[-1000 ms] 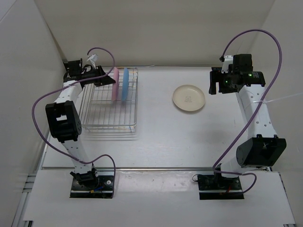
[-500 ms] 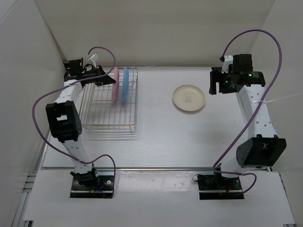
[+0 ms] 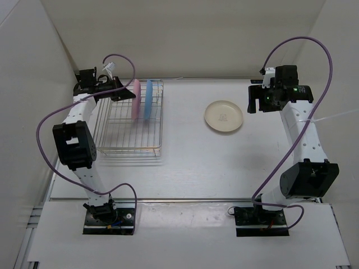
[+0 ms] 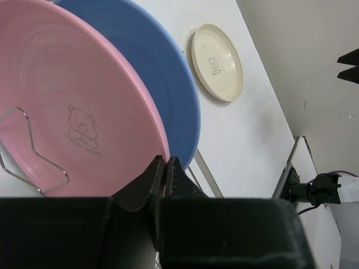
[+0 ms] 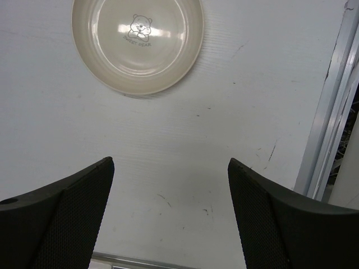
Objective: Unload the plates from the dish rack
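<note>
Found the dish rack (image 3: pixel 128 148) at centre left of the top view, on the white tabletop (image 3: pixel 224 168). Spotted the cream plate (image 3: pixel 223 116) lying flat right of centre, well apart from the rack. Noted the right hand (image 5: pixel 170 168) near it, above the tabletop, fingers spread wide and holding nothing. Saw the pink plate (image 4: pixel 73 101) and light blue plate (image 4: pixel 182 101) standing on edge, side by side, at the rack's far end. Caught the left hand (image 4: pixel 164 167) pinched together on the pink plate's rim.
</note>
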